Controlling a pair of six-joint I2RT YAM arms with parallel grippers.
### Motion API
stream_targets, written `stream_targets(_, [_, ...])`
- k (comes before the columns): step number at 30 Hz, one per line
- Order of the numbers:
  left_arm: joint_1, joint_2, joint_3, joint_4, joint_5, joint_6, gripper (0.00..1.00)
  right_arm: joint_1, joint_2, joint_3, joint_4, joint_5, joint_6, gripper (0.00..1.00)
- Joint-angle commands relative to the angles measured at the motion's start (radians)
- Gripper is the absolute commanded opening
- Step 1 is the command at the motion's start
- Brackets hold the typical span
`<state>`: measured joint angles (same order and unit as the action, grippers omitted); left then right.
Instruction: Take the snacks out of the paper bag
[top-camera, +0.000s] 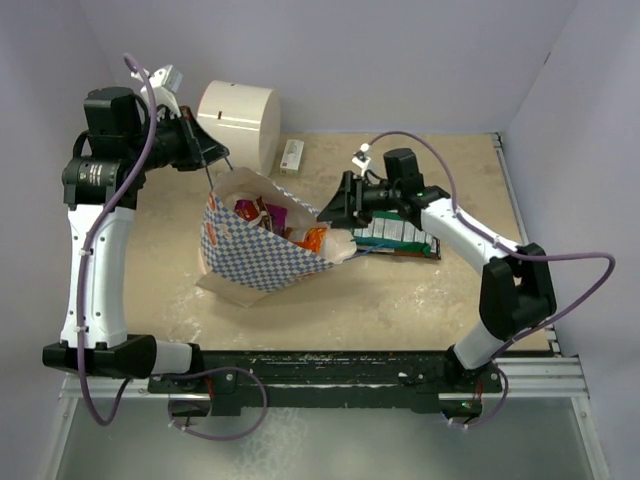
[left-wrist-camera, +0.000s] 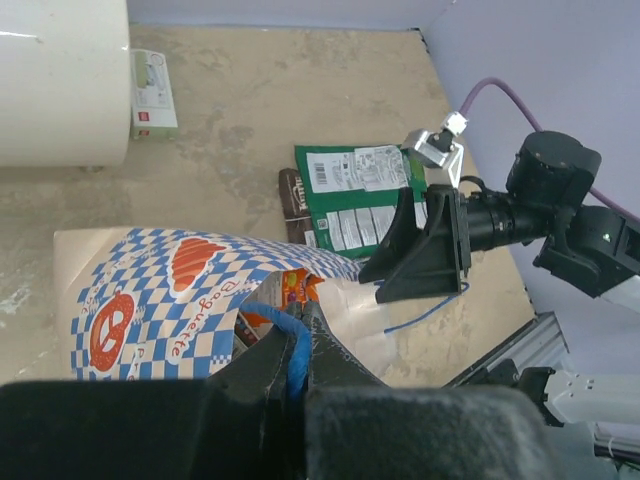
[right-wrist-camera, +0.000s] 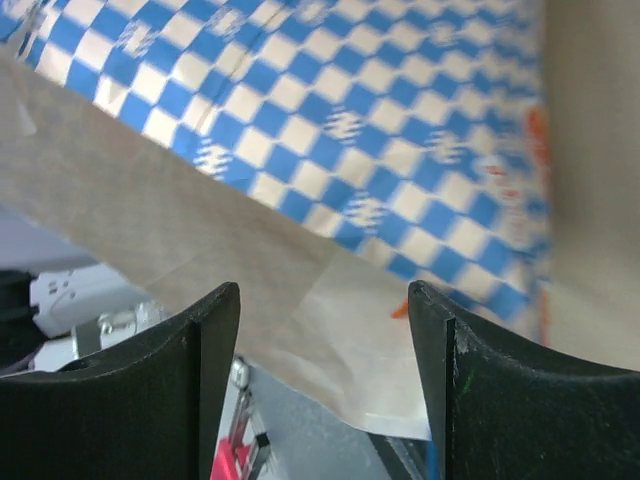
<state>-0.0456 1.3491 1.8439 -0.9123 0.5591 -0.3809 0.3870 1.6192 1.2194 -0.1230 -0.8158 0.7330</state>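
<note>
Top external: paper bag (top-camera: 262, 258) sits mid-table (top-camera: 440, 290), blue-white check outside, cream lining, mouth tipped up and to the right. Red and orange packets (top-camera: 258, 212) inside it. Left claw (top-camera: 210, 165) is clenched on its blue cord handle (left-wrist-camera: 290, 345), that side lifted. Right claw (top-camera: 327, 212) is at the mouth rim, jaws apart, gripping nothing.

Left wrist shows what the right arm mostly covers from above: green packet (left-wrist-camera: 358, 195) overlapping a brown packet (left-wrist-camera: 293, 192) on the table. Bag print reads "Baguette", with a pretzel graphic.

Right wrist shows mostly check paper and lining past its fingers (right-wrist-camera: 205, 380). Packet text is unreadable.
</note>
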Motion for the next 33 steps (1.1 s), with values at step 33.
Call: stream_targets(33, [0.016, -0.026, 0.082, 0.012, -0.009, -0.189, 0.0, -0.005, -0.112, 0.225, -0.721, 0.677, -0.403, 0.66])
